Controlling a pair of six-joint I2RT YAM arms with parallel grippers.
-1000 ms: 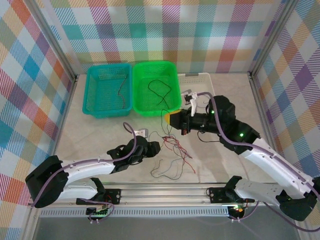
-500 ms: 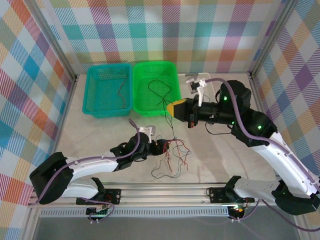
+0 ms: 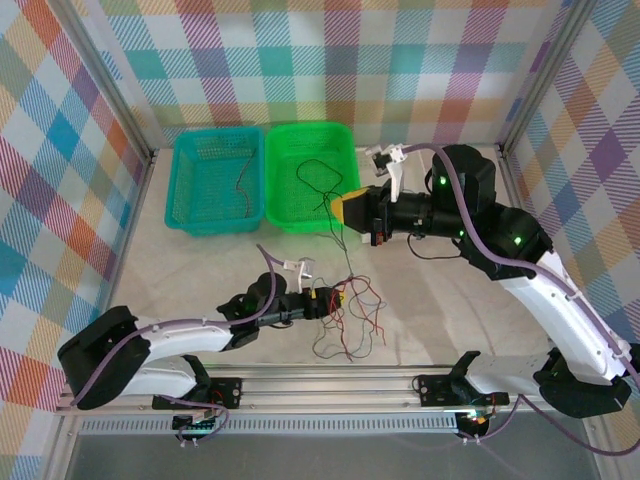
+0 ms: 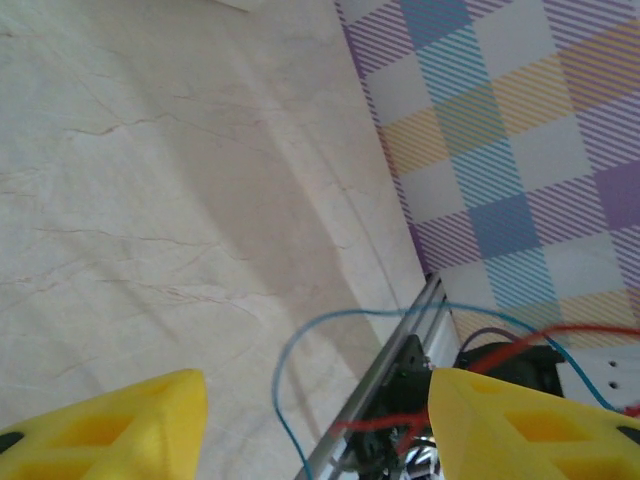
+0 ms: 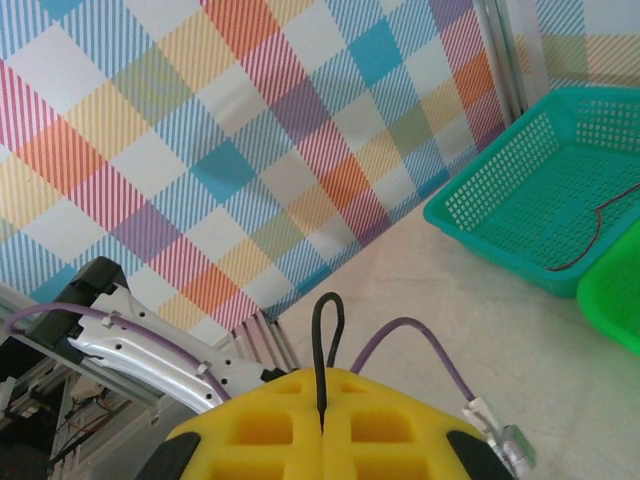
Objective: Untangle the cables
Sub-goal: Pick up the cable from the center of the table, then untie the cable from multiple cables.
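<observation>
Left arm (image 3: 170,345) & right arm (image 3: 565,305): white tube links, black joint housings; thin purple cable (image 5: 400,335) looped along each; green LEDs (image 3: 516,241) lit on right arm; left gripper (image 4: 315,400) & right gripper (image 5: 322,405): yellow fingers (image 4: 110,425) w/ moulded recesses; black base clamps (image 3: 200,385).

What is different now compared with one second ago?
The right gripper, shut on a black cable, moved farther back toward the green basket, stretching that cable out of the tangle. The left gripper slid right into the tangle and stands open. The teal basket, the green basket and the cables inside them kept their places.
</observation>
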